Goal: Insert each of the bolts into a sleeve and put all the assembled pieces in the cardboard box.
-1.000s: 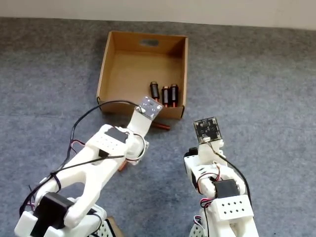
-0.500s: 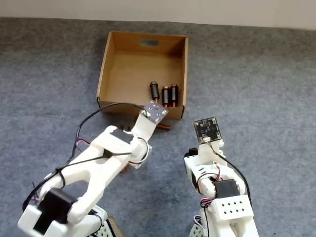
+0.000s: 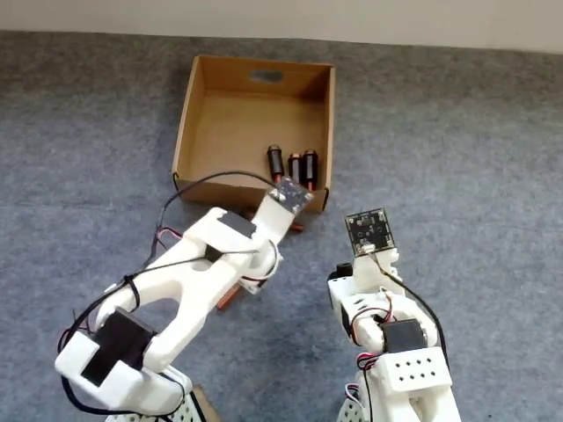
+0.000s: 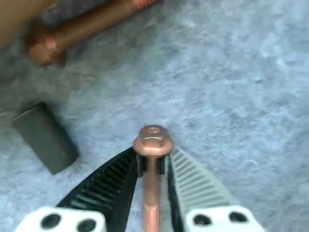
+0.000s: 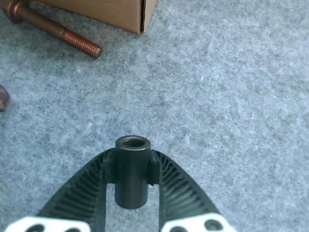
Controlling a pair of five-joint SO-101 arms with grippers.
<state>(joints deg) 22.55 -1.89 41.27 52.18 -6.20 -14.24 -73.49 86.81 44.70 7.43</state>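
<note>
While left jaws pinch the bolt (image 4: 153, 142) below its head, right jaws clasp a sleeve (image 5: 131, 174).

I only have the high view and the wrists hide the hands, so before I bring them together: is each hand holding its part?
Observer: The left hand is shut on a copper bolt, just under its head.
Operator: And the right?
Observer: The right hand is shut on a dark sleeve, bore end outward.
Operator: Anything loose underneath?
Observer: A loose sleeve lies on the carpet near a loose bolt.
</note>
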